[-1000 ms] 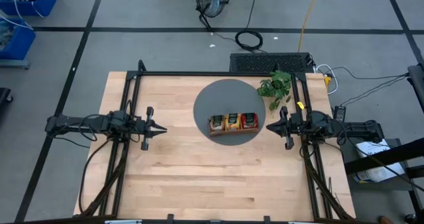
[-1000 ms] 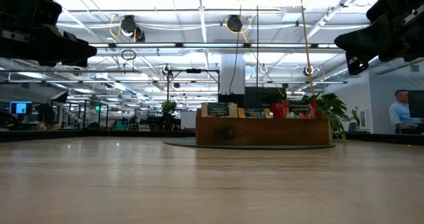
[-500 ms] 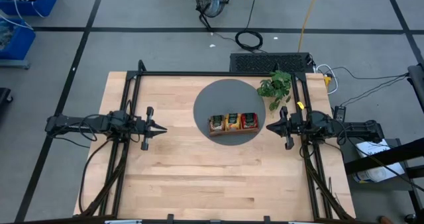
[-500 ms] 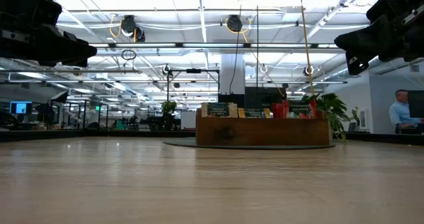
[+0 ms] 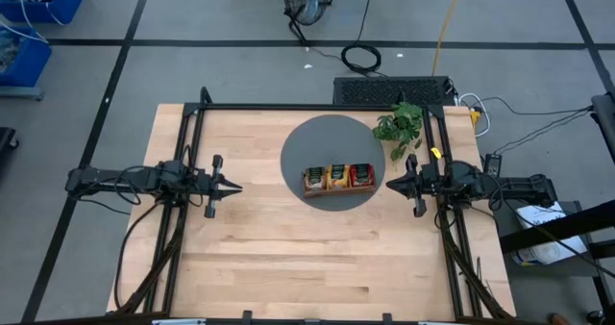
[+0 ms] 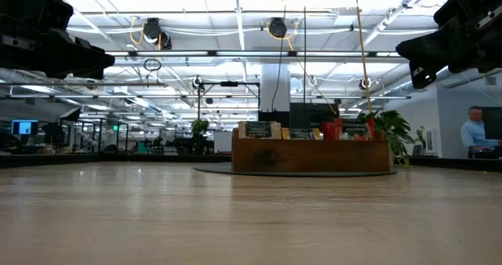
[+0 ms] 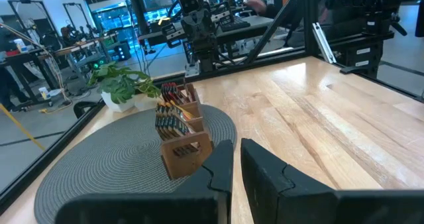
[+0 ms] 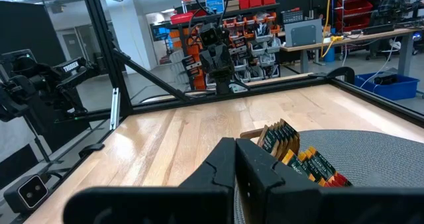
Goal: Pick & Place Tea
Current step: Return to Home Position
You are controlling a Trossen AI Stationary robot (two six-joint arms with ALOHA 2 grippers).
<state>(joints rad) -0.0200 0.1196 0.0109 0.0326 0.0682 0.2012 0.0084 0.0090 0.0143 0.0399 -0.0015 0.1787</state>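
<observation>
The wooden tray (image 6: 310, 157) on the round grey mat (image 5: 307, 142) holds the tea sachets (image 5: 337, 176), sorted beige, orange and red by compartment. The left gripper (image 5: 236, 187) and right gripper (image 5: 388, 184) wait on either side of the tray, each with fingers together and empty.

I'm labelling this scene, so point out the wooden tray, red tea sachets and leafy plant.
wooden tray (image 6: 310, 157), low view, its front wall.
red tea sachets (image 5: 361, 176), high view, their tops.
leafy plant (image 5: 400, 123), high view, its leaves.
</observation>
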